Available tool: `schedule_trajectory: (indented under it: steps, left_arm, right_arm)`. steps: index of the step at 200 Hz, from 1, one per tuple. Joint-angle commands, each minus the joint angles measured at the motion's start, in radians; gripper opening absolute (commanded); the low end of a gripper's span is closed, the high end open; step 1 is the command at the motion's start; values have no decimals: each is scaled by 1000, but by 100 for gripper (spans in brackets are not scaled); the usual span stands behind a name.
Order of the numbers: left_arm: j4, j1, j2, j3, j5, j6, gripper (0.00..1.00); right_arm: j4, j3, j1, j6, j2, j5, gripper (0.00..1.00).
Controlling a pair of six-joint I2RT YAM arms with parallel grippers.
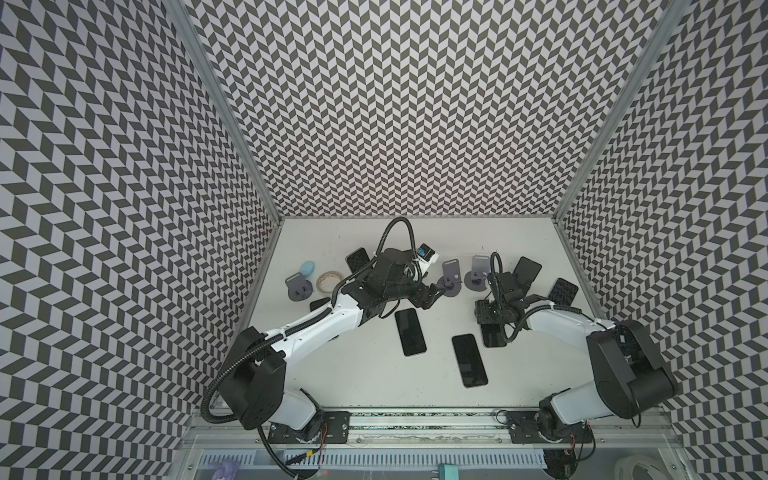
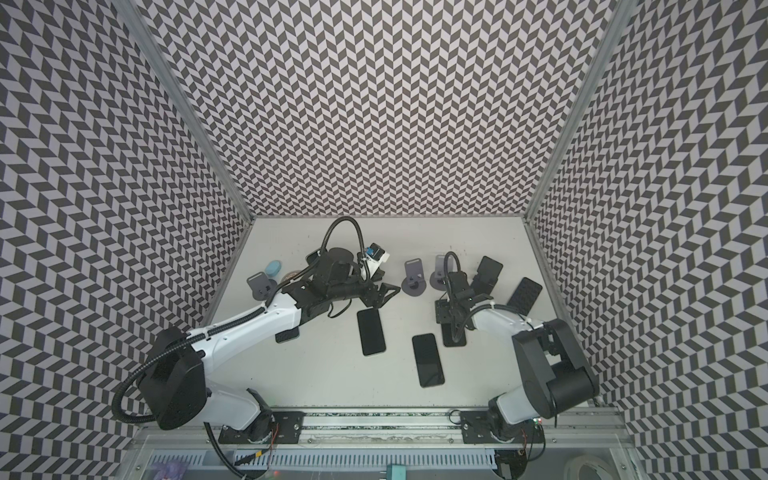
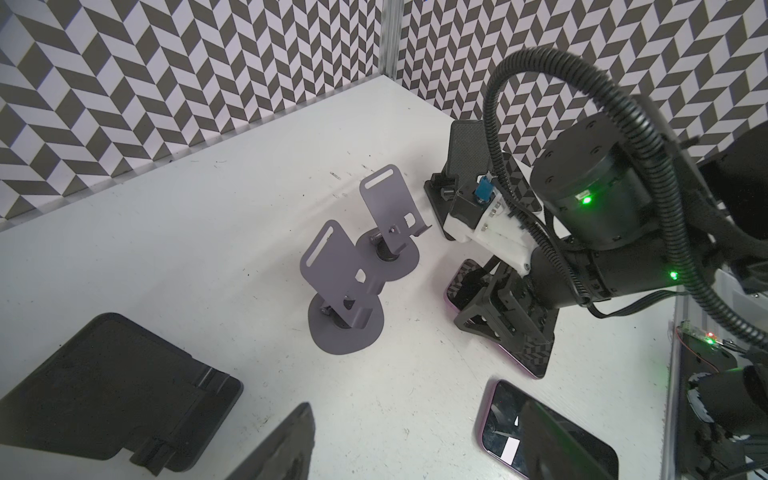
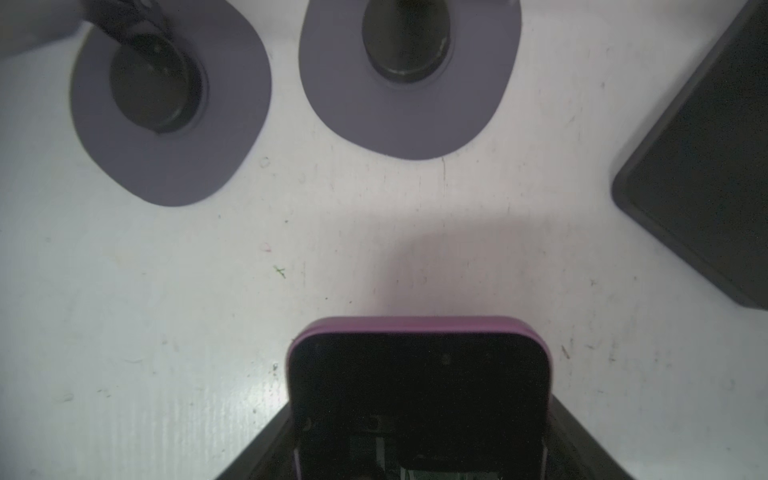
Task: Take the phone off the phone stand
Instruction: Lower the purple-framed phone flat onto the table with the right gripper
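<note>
A phone [image 4: 419,374] in a purple case sits between the fingers of my right gripper [image 4: 419,440], which is shut on its sides. In both top views that phone [image 1: 494,337] [image 2: 454,337] is low over the table under the right gripper [image 1: 487,320], in front of two empty grey phone stands [image 1: 478,272] [image 1: 451,276] and off any stand. The left wrist view shows it [image 3: 536,353] lying almost flat. My left gripper [image 1: 432,293] [image 3: 415,449] is open and empty beside the nearer grey stand.
Two more phones [image 1: 410,331] [image 1: 469,360] lie flat mid-table. Black stands [image 1: 525,270] [image 1: 563,291] [image 1: 359,259] stand at the back right and behind the left arm. A third grey stand [image 1: 298,286], a tape roll [image 1: 328,280] and a blue object [image 1: 307,268] sit at the left.
</note>
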State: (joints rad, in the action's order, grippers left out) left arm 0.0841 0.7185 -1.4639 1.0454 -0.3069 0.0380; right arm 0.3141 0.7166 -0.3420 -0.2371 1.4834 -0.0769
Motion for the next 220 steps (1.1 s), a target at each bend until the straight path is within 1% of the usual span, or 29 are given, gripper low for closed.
schedule_trajectory:
  steps: [1, 36, 61, 117, 161, 220]
  left_arm:
    - [8, 1, 10, 22, 1, -15, 78]
    - [8, 1, 9, 23, 2, -14, 78]
    - [7, 2, 10, 24, 0, -12, 78]
    - [10, 1, 11, 24, -1, -11, 78]
    - [11, 1, 12, 24, -2, -11, 78]
    - [11, 2, 10, 24, -2, -13, 78]
  right_arm:
    - [-21, 10, 6, -11, -39, 16, 63]
    - [-19, 14, 7, -9, -50, 35, 61]
    - [-14, 13, 8, -5, -45, 24, 61]
    - [-6, 23, 6, 4, 20, 10, 63]
    - [-24, 12, 7, -1, 41, 6, 64]
    - [-29, 10, 7, -5, 49, -13, 72]
